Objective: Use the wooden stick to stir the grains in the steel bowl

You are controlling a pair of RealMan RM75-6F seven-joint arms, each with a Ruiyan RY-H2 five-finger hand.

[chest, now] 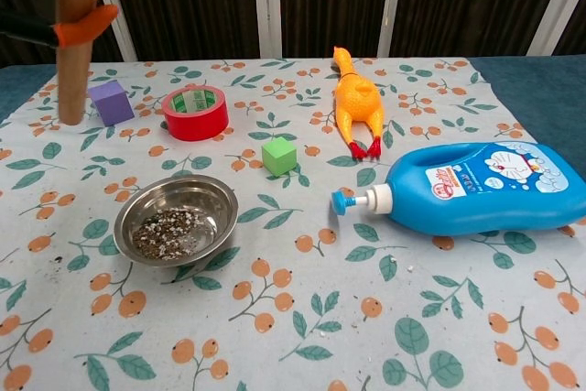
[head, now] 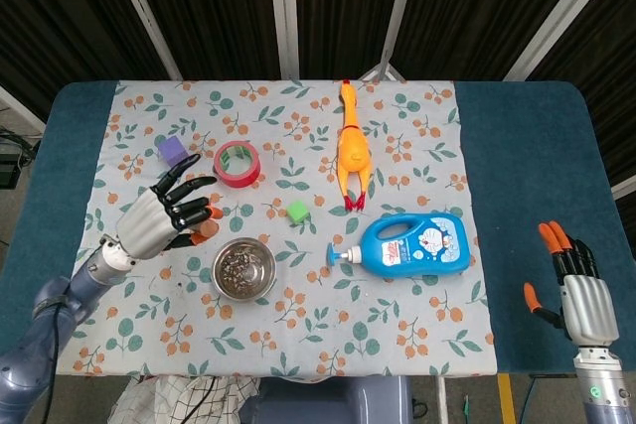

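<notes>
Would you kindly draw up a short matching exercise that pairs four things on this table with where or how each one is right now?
Things:
1. wooden stick
2. steel bowl
3. blue bottle
4. green cube

States:
A. lying on its side, pump pointing toward the bowl
B. held upright in the air by the left hand
C. resting between the red tape roll and the rubber chicken
D. holding grains, nothing standing in it

Pairs: 1-B, 2-D, 3-A, 4-C

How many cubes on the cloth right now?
2. The purple cube sits near the cloth's far-left corner, beside the red tape roll. The green cube sits mid-cloth, just in front of the rubber chicken. None look hidden.
</notes>
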